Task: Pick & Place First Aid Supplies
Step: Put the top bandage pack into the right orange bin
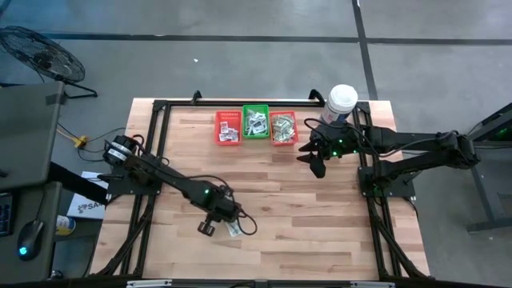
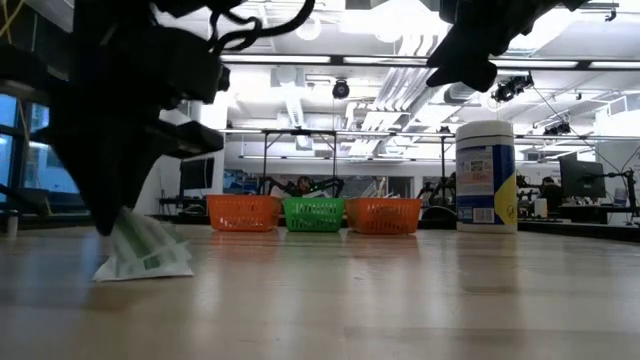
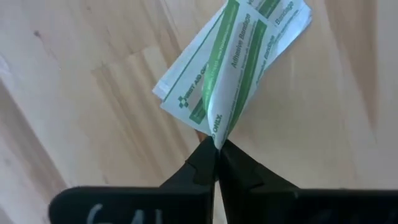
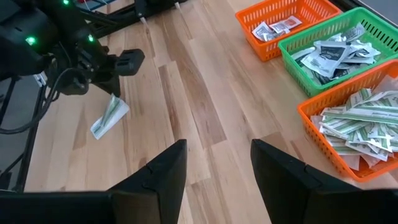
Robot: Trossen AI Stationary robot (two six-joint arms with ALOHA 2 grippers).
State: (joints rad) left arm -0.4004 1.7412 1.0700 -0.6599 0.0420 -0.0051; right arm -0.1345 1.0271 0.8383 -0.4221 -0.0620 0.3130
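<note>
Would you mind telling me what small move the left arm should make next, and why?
Probably a short, straight lift. The left gripper is shut on the edge of a green-and-white packet whose far end sits on the table; the baskets stand across the table by the open right gripper, so the packet should clear the wood first.

You have three baskets (image 1: 256, 126) in a row at the table's (image 1: 320, 232) far edge, packets inside each. The tub (image 1: 341, 104) stands just right of them. A strip packet (image 1: 233, 228) lies well nearer you, left of centre, on the tabletop.
</note>
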